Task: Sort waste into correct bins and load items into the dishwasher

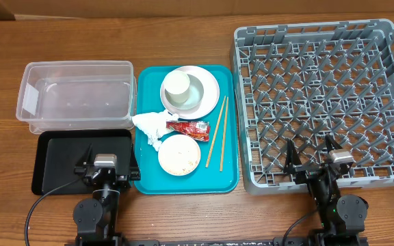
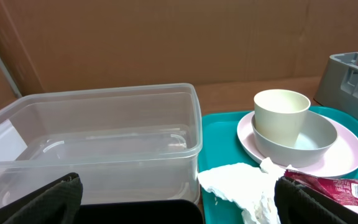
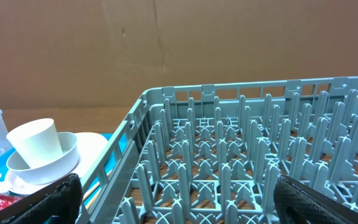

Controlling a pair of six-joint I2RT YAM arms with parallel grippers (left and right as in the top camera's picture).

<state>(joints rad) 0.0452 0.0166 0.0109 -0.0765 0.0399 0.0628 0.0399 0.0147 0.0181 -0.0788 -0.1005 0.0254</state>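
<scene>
At first step, with left gripper (image 1: 106,154) and right gripper (image 1: 312,147) spread empty. Next, likely: pinch crumpled white paper napkin (image 1: 149,127), centre.

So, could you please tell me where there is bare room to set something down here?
The dish rack, the clear tub and the black tray hold nothing. Bare table lies in front of the teal tray. The teal tray is crowded: stacked dishes, napkin, sauce packet, small plate, chopsticks.
</scene>
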